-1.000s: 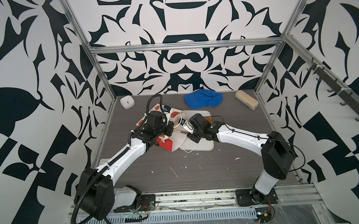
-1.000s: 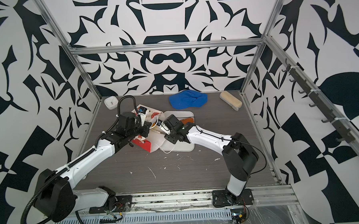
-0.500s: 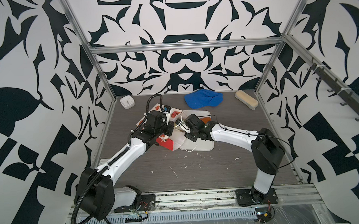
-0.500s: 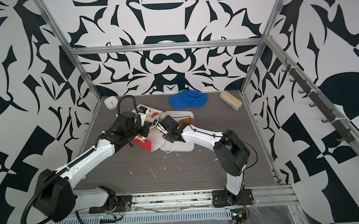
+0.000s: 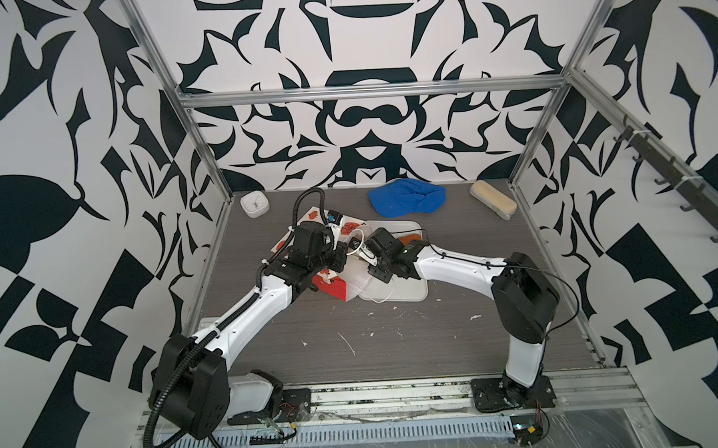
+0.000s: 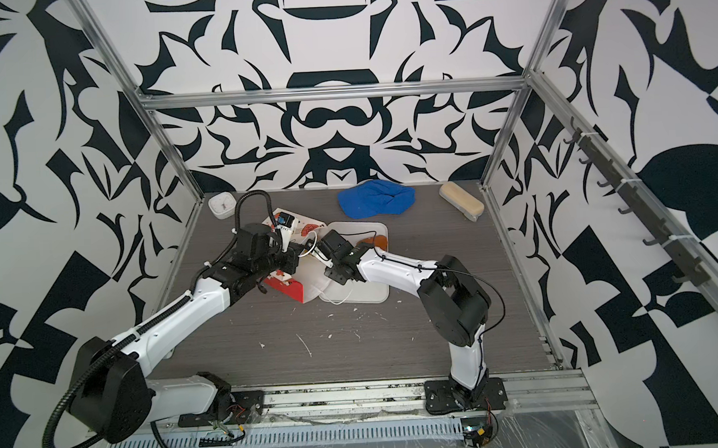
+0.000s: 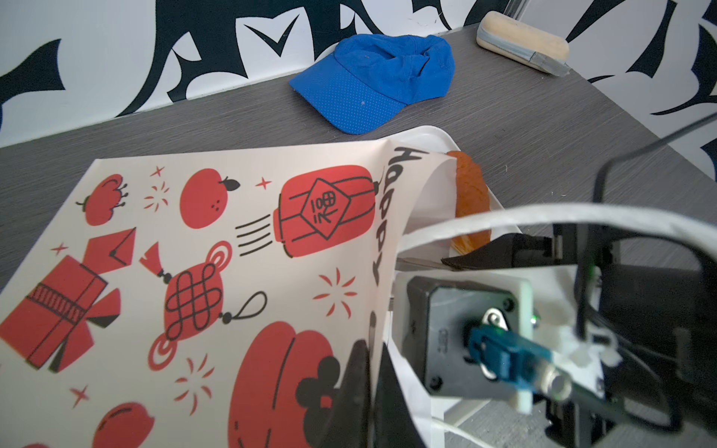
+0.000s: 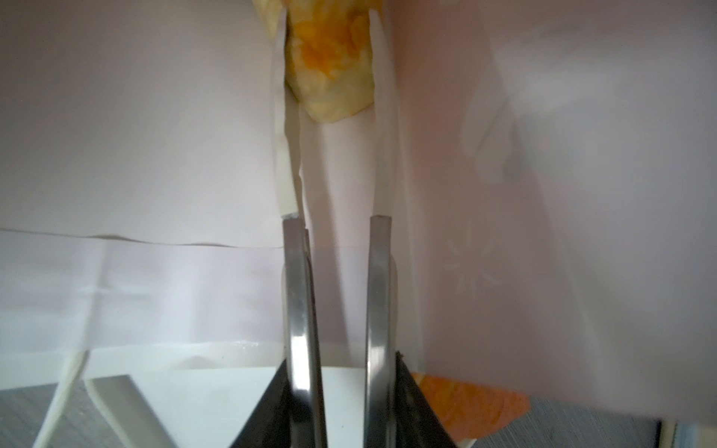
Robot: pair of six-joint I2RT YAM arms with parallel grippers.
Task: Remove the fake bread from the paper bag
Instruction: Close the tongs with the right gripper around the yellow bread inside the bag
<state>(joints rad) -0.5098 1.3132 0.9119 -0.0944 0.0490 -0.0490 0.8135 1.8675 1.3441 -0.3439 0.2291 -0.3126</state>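
Reaching deeper into the paper bag (image 7: 194,252), the right gripper (image 5: 360,250) has narrowed its jaws onto a yellow pastry (image 8: 329,85) still inside; the left gripper (image 7: 366,360) stays clamped on the bag's rim, so pulling it out looks next.

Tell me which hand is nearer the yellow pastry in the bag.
Right. The right hand reaches inside the paper bag, fingers flanking the yellow pastry; the left hand pinches the bag's rim.
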